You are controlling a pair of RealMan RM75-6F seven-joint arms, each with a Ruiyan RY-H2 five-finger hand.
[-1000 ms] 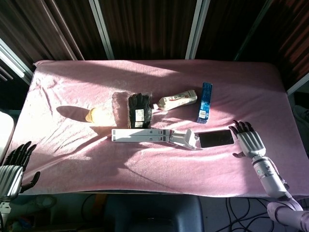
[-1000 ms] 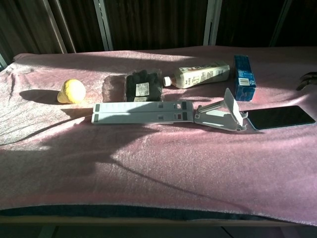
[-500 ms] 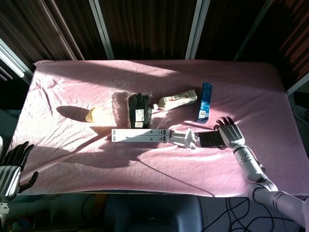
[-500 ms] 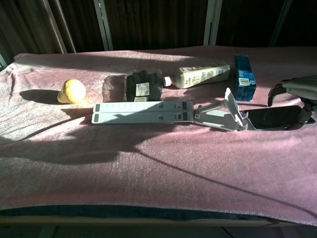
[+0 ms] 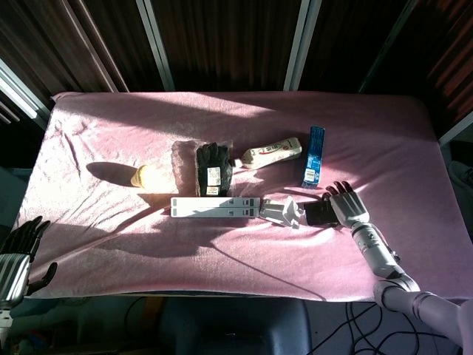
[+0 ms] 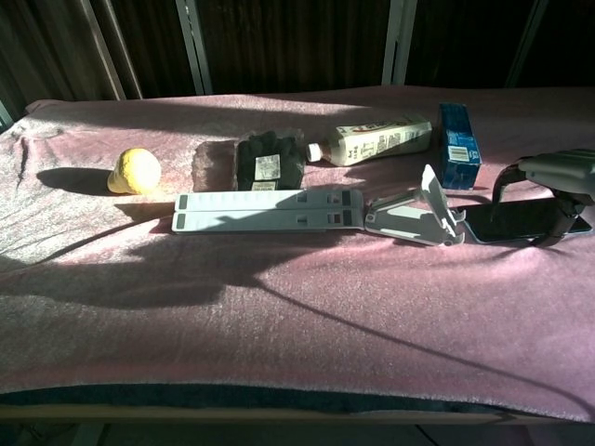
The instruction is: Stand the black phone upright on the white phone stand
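Observation:
The black phone [image 5: 318, 214] [image 6: 507, 223] lies flat on the pink cloth, its left end against the raised cradle [image 6: 429, 206] of the white phone stand [image 5: 216, 207] [image 6: 279, 211]. The stand stretches flat to the left. My right hand [image 5: 347, 205] [image 6: 555, 173] arches over the phone's right end with fingers spread and curved down. The phone is not lifted, and I cannot tell whether the fingers touch it. My left hand [image 5: 16, 251] hangs open off the table's front left corner, holding nothing; only the head view shows it.
Behind the stand lie a yellow lemon-like object [image 5: 142, 176], a black glove in a clear packet [image 5: 213, 168], a white bottle on its side [image 5: 272, 153] and a blue box [image 5: 313, 155] just behind the phone. Pink cloth [image 5: 222, 251] covers the table.
My right hand has moved left from beside the phone's right end to over the phone. The left hand has stayed about where it was. Phone and stand have not moved.

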